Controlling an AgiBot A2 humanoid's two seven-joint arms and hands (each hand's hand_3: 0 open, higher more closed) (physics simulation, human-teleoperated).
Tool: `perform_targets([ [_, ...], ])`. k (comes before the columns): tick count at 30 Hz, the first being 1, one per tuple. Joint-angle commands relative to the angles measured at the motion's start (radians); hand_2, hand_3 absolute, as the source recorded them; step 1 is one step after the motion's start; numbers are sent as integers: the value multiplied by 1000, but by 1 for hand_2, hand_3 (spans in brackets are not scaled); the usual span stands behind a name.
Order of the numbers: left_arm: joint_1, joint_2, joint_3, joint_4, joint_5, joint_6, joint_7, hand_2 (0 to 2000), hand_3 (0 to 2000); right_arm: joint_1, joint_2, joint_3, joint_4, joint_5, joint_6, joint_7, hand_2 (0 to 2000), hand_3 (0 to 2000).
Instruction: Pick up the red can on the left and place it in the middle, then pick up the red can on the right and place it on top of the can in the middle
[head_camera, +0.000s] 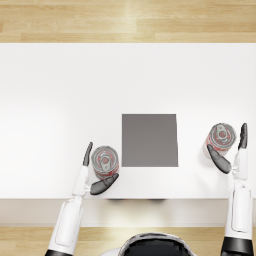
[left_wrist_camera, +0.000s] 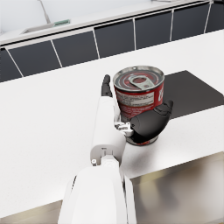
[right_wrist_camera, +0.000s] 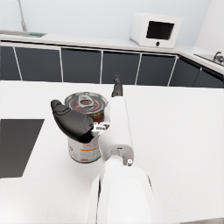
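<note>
Two red cans with silver pull-tab lids stand upright on the white table (head_camera: 60, 100). The left can (head_camera: 105, 161) (left_wrist_camera: 139, 94) sits just left of a dark grey mat (head_camera: 150, 140) (left_wrist_camera: 192, 92) in the middle. My left hand (head_camera: 90, 180) (left_wrist_camera: 127, 127) flanks it, fingers straight along its outer side and the thumb against its near side. The right can (head_camera: 220, 137) (right_wrist_camera: 84, 148) stands right of the mat (right_wrist_camera: 17, 144). My right hand (head_camera: 235, 160) (right_wrist_camera: 94, 124) brackets it the same way, fingers straight and thumb spread. Neither can is lifted.
The table's front edge (head_camera: 150, 199) runs just behind both hands. A counter with dark cabinet fronts (left_wrist_camera: 113, 41) lies beyond the table, with a white microwave (right_wrist_camera: 156, 29) on it. Wooden floor (head_camera: 125, 20) shows past the table's far edge.
</note>
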Motion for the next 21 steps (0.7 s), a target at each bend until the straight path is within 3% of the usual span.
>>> perform_targets([
  [1,24,14,8,71,0,0,0,0,0,43,-5,23,-117,0,0,0,0,0],
  [10,55,50,28,184,0,0,0,0,0,115,-30,40,-320,0,10,1,0,0],
  [19,89,82,35,247,0,2,-77,0,0,186,-56,49,-438,-1,27,2,0,0],
  [20,83,81,25,238,0,5,-82,1361,327,180,-58,42,-423,-1,28,2,1361,327],
  [21,75,80,27,225,0,3,-86,2000,653,162,-58,41,-380,0,51,5,2000,653],
])
